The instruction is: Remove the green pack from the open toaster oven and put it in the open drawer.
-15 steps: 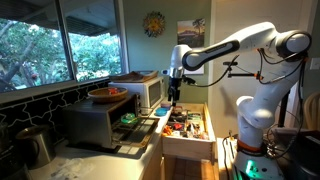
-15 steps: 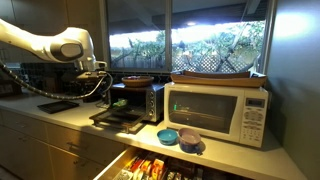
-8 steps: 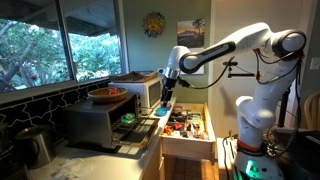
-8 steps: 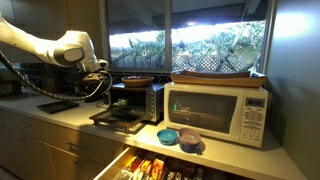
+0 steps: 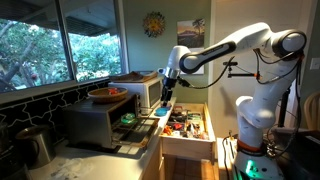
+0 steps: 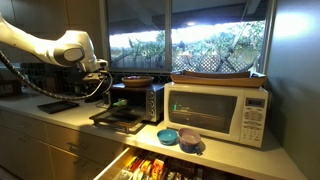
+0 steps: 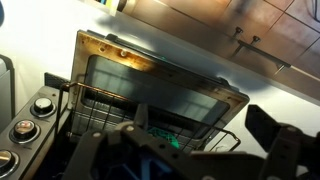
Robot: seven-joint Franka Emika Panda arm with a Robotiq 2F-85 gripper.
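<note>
Green packaging is being shown inside the toaster oven (image 5: 98,122): the green pack (image 5: 128,118) is being kept at the oven's mouth, on the wire rack (image 7: 110,120) just behind the dropped door (image 7: 150,85), and is not being touched. In the wrist view it is being seen only as a green glint through the rack's bars. The gripper (image 5: 167,95) is being held above the outer edge of the oven's door, apart from the pack; its jaws are being kept spread, with nothing between them. The drawer (image 5: 190,147) is being left pulled out, lower than the oven and off to the side of its door, and is crowded with small colourful things. A white microwave (image 6: 218,112) is being shown just beside the oven. The step in hand is being judged as the approach, with the grasp not yet made. A lowering and a reach into the oven's mouth are being called for next, clear of the door and the rack bars, so that the flat pack is being pinched by its edge
</note>
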